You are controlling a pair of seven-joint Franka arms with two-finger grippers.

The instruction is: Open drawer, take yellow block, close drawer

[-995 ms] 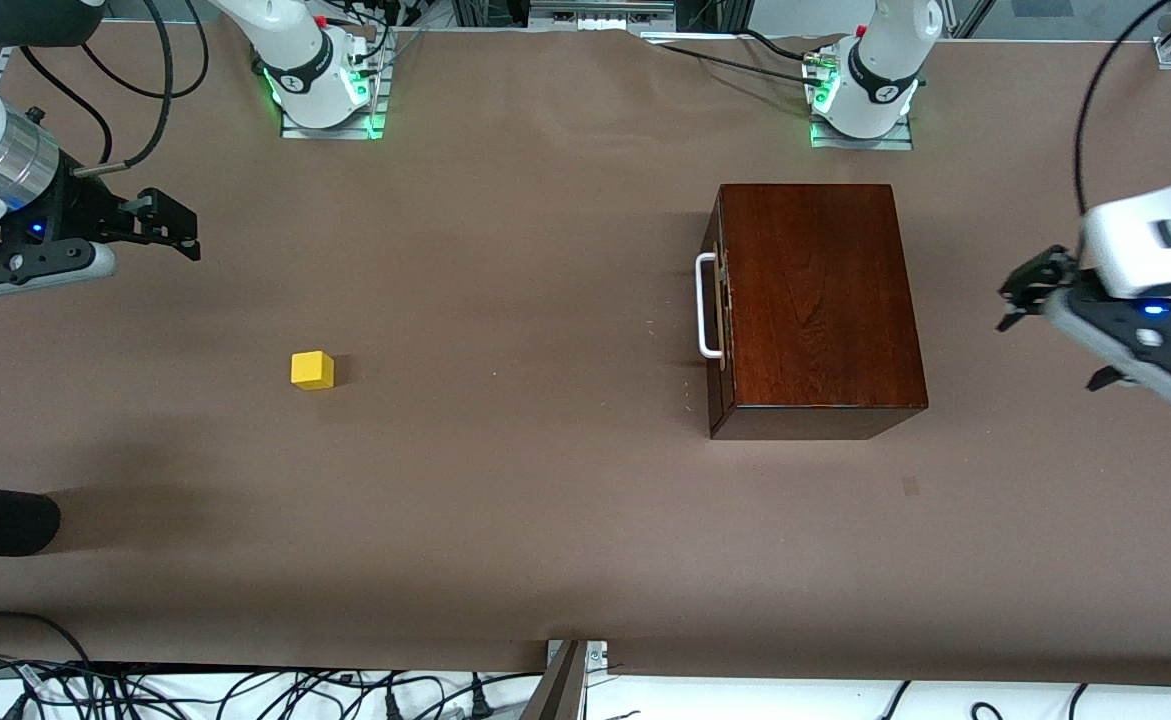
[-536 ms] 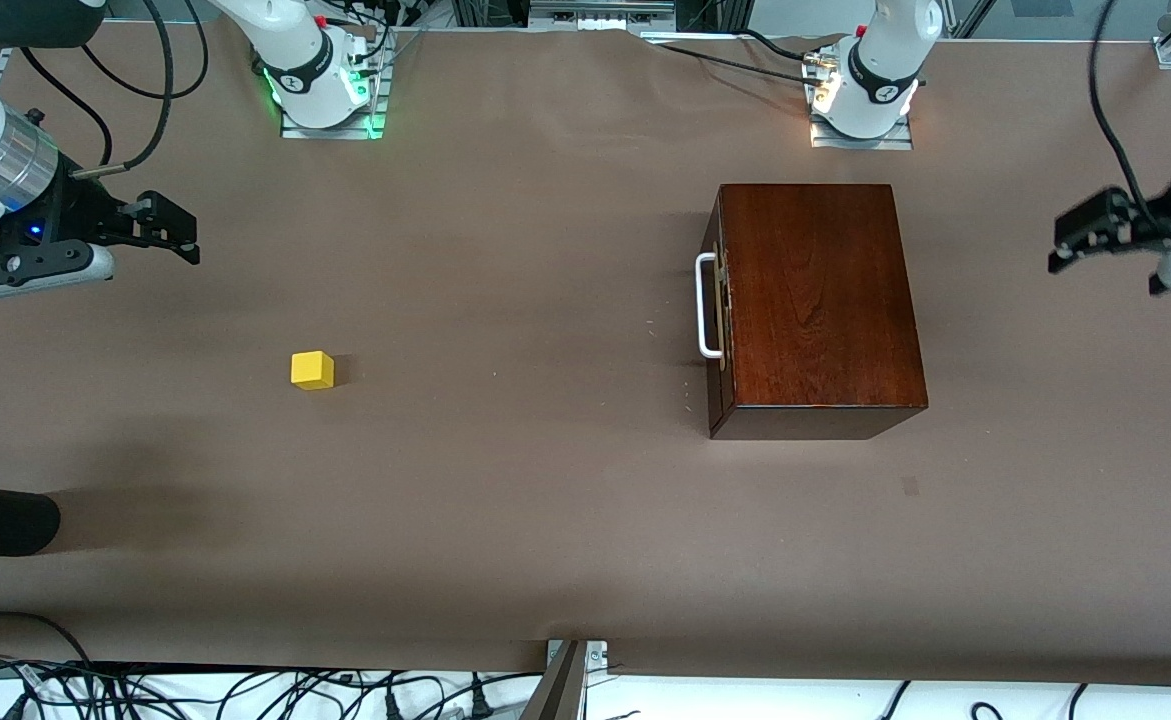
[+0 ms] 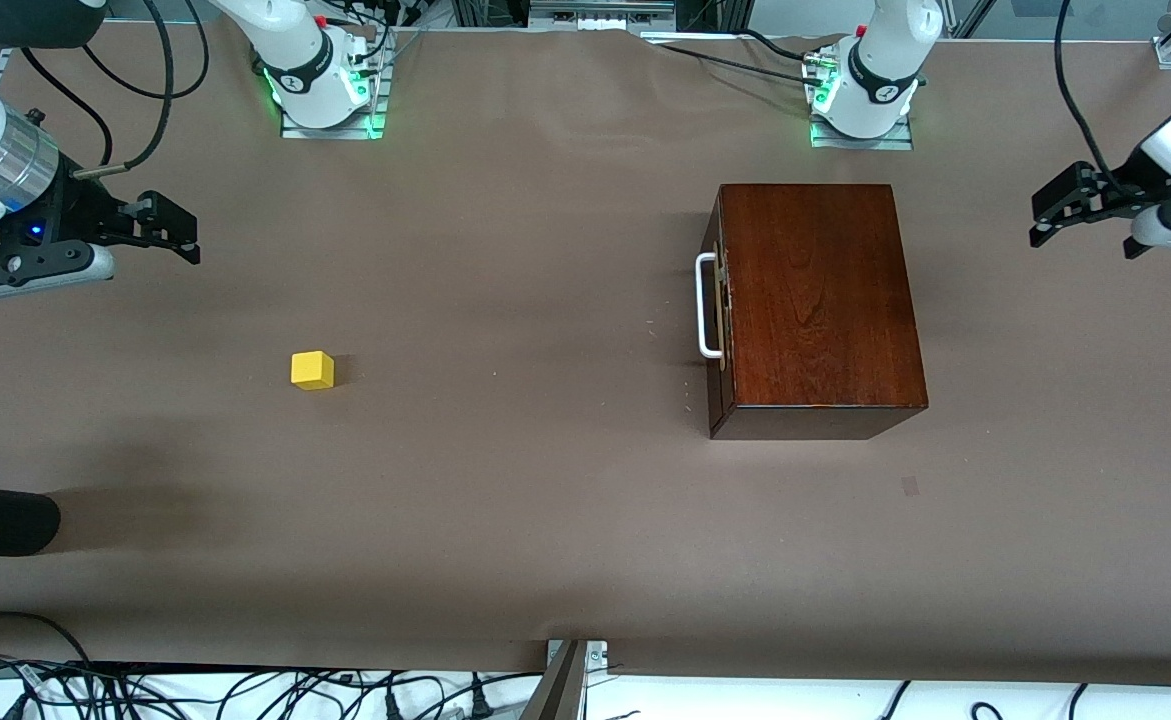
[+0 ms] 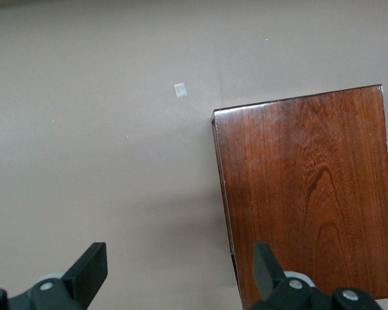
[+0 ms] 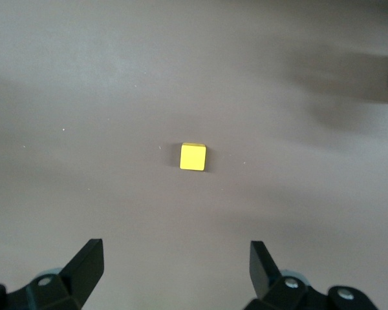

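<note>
The glossy mahogany box (image 3: 815, 300) stands toward the left arm's end of the table. Its drawer is shut, and the dark front with the white U-shaped handle (image 3: 708, 305) shows. The yellow block (image 3: 312, 369) lies on the bare table toward the right arm's end. My left gripper (image 3: 1050, 215) is open and empty, up in the air off the box's back end; the left wrist view (image 4: 180, 258) shows the box top (image 4: 310, 194). My right gripper (image 3: 173, 225) is open and empty, waiting above the table, with the block (image 5: 193, 157) ahead of its open fingers (image 5: 174, 255).
A dark rounded object (image 3: 0, 518) reaches in at the table's edge on the right arm's end, nearer the front camera. A small pale mark (image 3: 909, 486) lies on the table near the box. Cables run along the front edge (image 3: 245, 690).
My left gripper has swung toward the arms' bases, away from the box's side. The right arm, the block and the box have not moved.
</note>
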